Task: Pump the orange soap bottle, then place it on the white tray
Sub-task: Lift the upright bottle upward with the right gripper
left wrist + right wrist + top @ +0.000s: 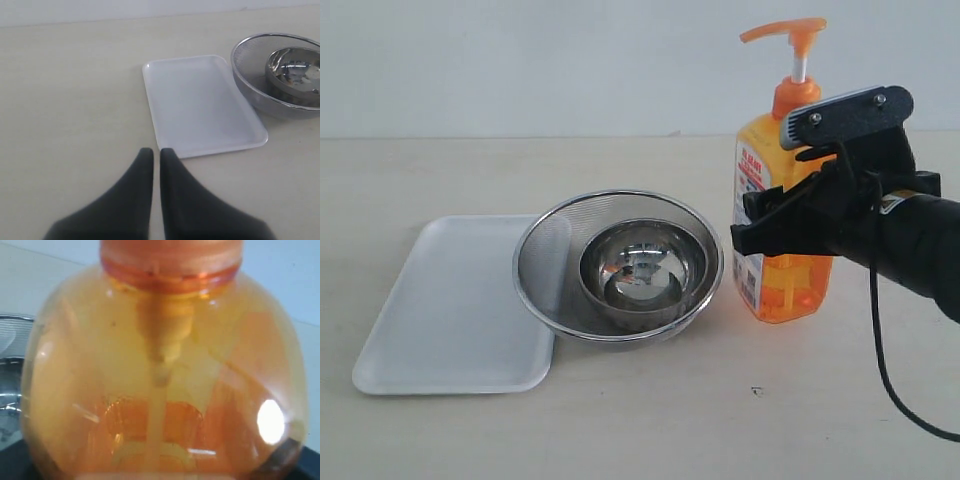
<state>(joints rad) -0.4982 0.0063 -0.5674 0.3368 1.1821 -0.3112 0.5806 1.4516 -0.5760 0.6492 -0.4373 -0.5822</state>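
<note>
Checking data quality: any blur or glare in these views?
Exterior view: sharp, even light, reflections in the steel bowl. Left wrist view: left tool soft, white tray sharp. Right wrist view: orange soap bottle fills frame, blurred, one glare spot.

The dark left jaws, closed to a thin slit, hang over the pale tabletop (pixel 70 90) near one short edge of the white tray (pixel 200 105), which lies flat just beside a steel mesh strainer (pixel 250 85) holding a shiny steel bowl (pixel 290 65).
</note>
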